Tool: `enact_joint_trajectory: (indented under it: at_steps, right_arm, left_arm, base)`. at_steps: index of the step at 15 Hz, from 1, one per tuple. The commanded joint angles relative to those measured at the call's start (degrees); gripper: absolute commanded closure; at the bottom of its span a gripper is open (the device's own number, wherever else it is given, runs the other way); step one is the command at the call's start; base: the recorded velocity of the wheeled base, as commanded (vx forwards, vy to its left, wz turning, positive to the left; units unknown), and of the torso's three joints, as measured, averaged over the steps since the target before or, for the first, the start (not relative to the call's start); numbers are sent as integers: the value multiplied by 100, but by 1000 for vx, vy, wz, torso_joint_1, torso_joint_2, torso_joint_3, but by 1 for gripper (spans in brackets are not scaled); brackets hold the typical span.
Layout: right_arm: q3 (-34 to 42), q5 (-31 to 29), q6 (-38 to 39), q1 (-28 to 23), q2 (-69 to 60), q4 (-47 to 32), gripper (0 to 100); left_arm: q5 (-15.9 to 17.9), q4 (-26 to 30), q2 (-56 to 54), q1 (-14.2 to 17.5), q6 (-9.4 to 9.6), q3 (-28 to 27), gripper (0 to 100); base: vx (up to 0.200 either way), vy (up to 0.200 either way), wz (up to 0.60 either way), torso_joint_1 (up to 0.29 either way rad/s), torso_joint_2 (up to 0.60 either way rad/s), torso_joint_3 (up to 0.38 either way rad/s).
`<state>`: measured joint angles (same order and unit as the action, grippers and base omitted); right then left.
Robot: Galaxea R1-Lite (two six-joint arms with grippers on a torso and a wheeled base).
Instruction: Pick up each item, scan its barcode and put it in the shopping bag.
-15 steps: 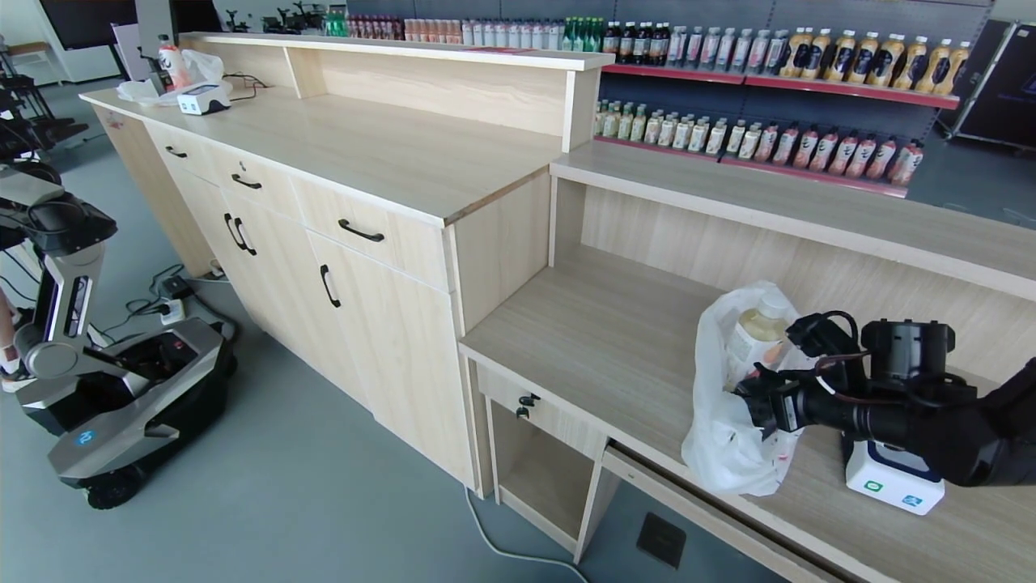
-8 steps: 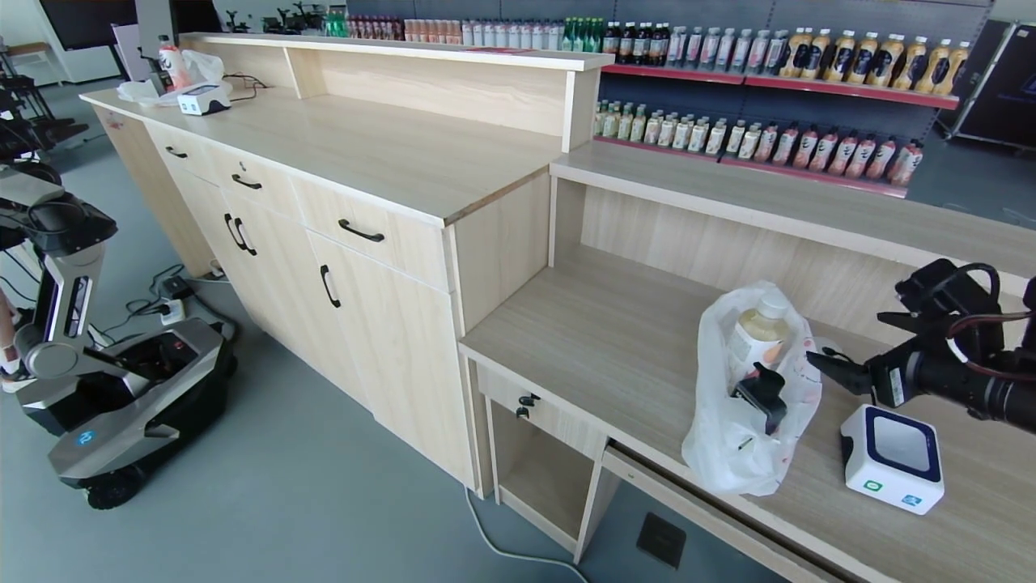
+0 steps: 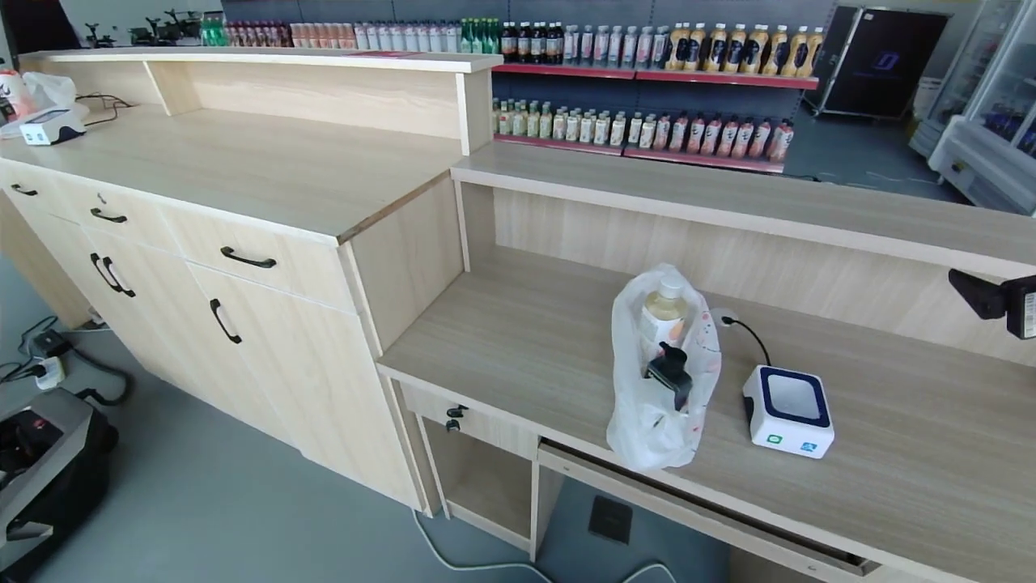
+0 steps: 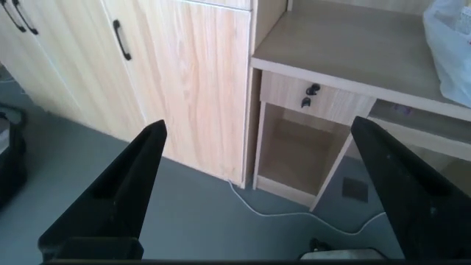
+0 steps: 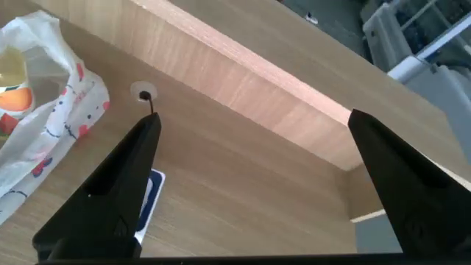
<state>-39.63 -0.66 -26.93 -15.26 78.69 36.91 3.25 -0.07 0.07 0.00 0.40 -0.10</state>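
Shopping bag (image 3: 660,380) with a bottle (image 3: 664,312) stood on the table (image 3: 526,332) beside the scanner (image 3: 789,405), ahead of the spread right fingers (image 5: 110,191). Left fingers (image 4: 110,199) gaped too, well apart from it.

The pale wooden desk (image 3: 526,340) carries a white shopping bag (image 3: 647,421), standing upright, and a white scanner (image 3: 789,409) (blue-rimmed on top) just beside it. Both sit well apart from the right gripper (image 5: 254,121), the scanner nearer to it than the bag.
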Motion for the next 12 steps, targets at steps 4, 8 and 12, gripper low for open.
enact_joint_trajectory:
  at_steps: [4, 8, 12]
  right_arm:
    - [-229, -198, 531, 32, -891, -1494, 0]
    - [-203, -532, 1032, 32, -996, -1529, 0]
    - [975, -549, 1752, 164, -1875, -1406, 0]
  left_arm:
    - [0, -1, 1, 0, 4, 1, 0]
    - [0, -1, 1, 0, -5, 1, 0]
    - [0, -1, 1, 0, 4, 1, 0]
  base:
    - [0, 0, -600, 1, 2, -1]
    - [0, 0, -600, 2, 4, 4]
    - [0, 0, 0, 0, 0, 0]
